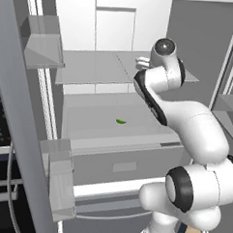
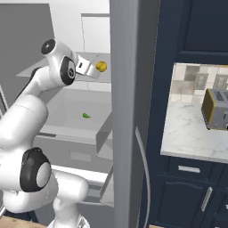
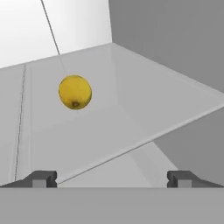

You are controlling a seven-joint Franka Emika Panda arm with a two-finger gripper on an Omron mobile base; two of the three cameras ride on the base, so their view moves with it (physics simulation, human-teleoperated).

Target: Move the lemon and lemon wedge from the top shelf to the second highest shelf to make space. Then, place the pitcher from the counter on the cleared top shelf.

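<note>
While the gripper (image 3: 112,179) is held with its jaws spread wide and empty, the lemon (image 3: 75,92) is seen ahead, left of the finger gap.

Even, flat rendered light, soft faint shadows, no glare, slightly low-resolution blur

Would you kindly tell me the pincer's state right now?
Pincer: open, holding nothing; the round yellow lemon sits apart on the shelf ahead.
</note>
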